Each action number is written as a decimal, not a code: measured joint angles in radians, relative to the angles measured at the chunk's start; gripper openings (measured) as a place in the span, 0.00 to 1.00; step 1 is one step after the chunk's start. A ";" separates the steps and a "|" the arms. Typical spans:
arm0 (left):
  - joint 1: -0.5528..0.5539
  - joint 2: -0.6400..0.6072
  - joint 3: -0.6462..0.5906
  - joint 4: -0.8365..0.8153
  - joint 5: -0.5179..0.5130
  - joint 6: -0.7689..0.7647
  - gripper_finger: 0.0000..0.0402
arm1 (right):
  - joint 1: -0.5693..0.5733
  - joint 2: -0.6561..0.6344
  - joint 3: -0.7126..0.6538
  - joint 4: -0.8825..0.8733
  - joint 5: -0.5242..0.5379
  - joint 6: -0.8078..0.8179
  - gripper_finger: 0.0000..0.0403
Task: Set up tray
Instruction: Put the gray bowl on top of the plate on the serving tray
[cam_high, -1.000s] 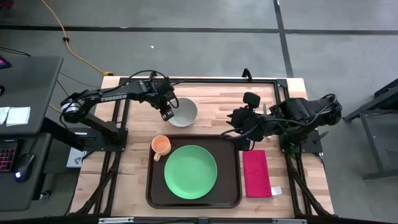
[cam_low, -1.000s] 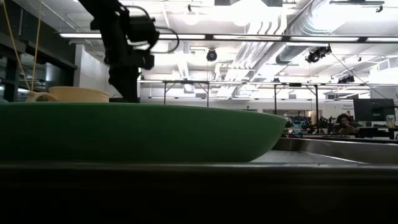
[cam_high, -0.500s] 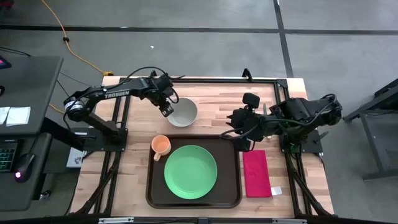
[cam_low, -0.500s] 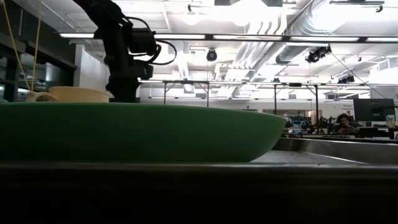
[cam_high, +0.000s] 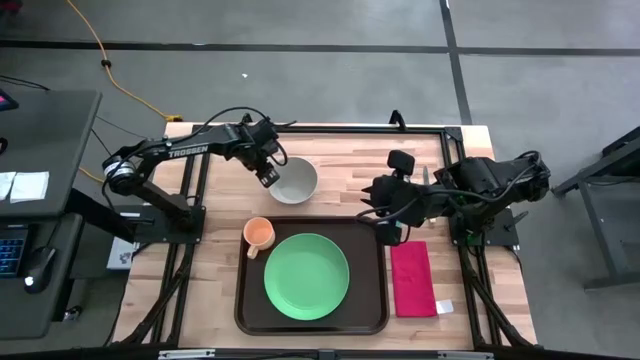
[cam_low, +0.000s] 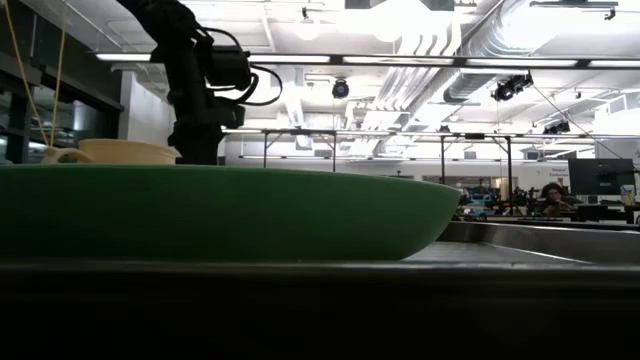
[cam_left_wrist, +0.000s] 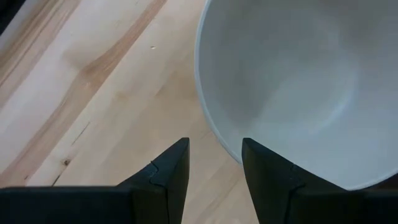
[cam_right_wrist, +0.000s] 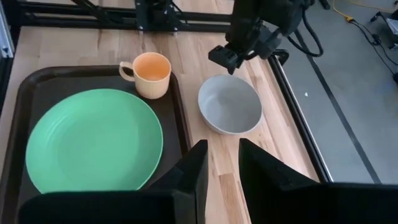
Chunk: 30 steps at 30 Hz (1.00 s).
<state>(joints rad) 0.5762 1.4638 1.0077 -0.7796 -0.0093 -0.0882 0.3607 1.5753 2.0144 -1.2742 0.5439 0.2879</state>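
Fig.: L gripper (cam_high: 267, 178) at rim of bowl (cam_high: 295, 180), fingers (cam_left_wrist: 166, 174) apart, empty; wrist view shows the rim just ahead of the gap, one finger nearer the rim, not yet astride it. Bowl sits upright on table (cam_high: 340, 160), just behind the tray (cam_high: 370, 300), apart from it. R gripper (cam_high: 385, 222) waits over tray's far right corner, fingers (cam_right_wrist: 189, 180) a narrow gap apart, nothing between them.

Tray at front centre of table; plate (cam_high: 306, 276) lies in it, cup (cam_high: 259, 234) at its far left corner, inside the rim. Napkin (cam_high: 411, 277) lies on table just right of tray.

Step in hand (judged): L arm lining up a rim pinch on bowl. Next move calls for: one finger inside the wall, one outside; close; lift clear; carry to a bare part of tray w/o hitting cup.
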 joint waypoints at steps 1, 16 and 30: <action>0.000 0.006 0.000 0.003 0.001 -0.004 0.45 | 0.000 0.000 0.000 0.008 0.000 -0.001 0.17; 0.000 0.132 -0.001 0.050 0.034 -0.021 0.45 | 0.000 0.000 0.000 0.014 -0.001 -0.007 0.17; 0.000 0.186 -0.001 0.081 0.045 -0.015 0.35 | 0.000 0.000 0.000 0.009 -0.002 -0.008 0.17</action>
<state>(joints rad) 0.5758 1.6497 1.0069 -0.6991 0.0357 -0.1028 0.3603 1.5753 2.0144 -1.2655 0.5423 0.2802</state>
